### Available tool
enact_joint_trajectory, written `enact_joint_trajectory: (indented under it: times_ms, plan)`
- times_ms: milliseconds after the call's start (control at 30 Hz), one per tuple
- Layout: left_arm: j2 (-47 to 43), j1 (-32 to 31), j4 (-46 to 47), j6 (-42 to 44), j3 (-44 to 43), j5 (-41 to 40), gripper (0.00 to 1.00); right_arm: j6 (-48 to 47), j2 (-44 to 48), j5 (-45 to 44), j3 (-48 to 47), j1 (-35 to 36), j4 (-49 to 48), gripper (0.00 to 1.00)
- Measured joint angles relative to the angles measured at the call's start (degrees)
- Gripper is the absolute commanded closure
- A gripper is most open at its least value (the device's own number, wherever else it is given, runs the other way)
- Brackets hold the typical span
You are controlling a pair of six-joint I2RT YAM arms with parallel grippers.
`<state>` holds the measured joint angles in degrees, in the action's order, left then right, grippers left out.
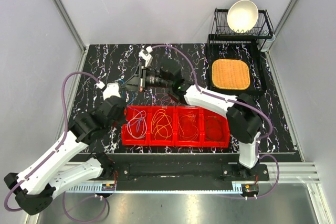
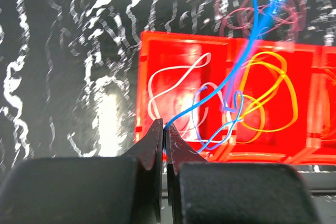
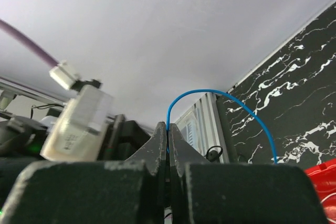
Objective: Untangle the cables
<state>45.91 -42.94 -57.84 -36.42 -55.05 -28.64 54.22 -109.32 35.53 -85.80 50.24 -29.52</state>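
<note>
Red plastic four-cell tray (image 1: pixel 176 143) nearest. White wire loops (image 2: pixel 151 95) in left cell, orange-yellow loops (image 2: pixel 293 100) next, reddish loops in right cells. Most sorting looks done.
Behind tray: maroon wire tangle (image 2: pixel 257 14) loose on black marbled tabletop (image 2: pixel 63 77), unsorted.
Thin blue cable (image 3: pixel 210 91) unplaced, rising over left cells, strung between arms.
Left gripper (image 2: pixel 164 129): jaws pinched together on blue cable at tips.
Right gripper (image 3: pixel 168 129), farther back: clamped on arched end.
</note>
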Motion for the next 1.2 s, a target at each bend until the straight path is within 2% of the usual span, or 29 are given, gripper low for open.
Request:
enact_joint_trajectory:
  times_ms: [267, 500, 633, 900, 1000, 1100, 1133, 1200]
  plan:
    - [0.52, 0.02, -2.60, -5.16, 0.59, -2.23, 1.00, -1.05, -4.24, 1.18, 0.50, 0.04, -3.48, 1.00]
    - [7.04, 0.04, -1.81, -8.48, 3.13, -2.23, 1.00, -5.73, -4.02, 1.38, 6.19, 0.11, -6.01, 1.00]
    - [11.93, 0.04, -0.46, -10.14, 5.03, -2.23, 1.00, -9.09, -2.91, -0.46, 11.28, 0.42, -5.11, 1.00]
    - [13.16, 0.04, 3.15, -12.07, 8.90, -2.16, 0.97, -15.52, 2.64, -5.64, 16.02, 2.58, -0.92, 1.00]
    - [13.20, 0.04, 5.11, -12.41, 10.99, -1.99, 0.92, -17.49, 4.42, -8.00, 16.65, 3.15, 0.81, 1.00]
    - [13.55, 0.04, 6.62, -12.74, 12.22, -1.86, 0.81, -18.91, 4.59, -10.08, 16.76, 3.78, 2.82, 1.00]
    - [13.86, 0.09, 6.75, -12.79, 12.41, -1.92, 0.70, -19.21, 4.59, -10.58, 16.90, 3.96, 3.23, 1.00]
    - [14.25, 0.17, 6.67, -12.57, 12.44, -2.10, 0.60, -19.74, 4.61, -11.28, 17.29, 4.28, 4.24, 1.00]
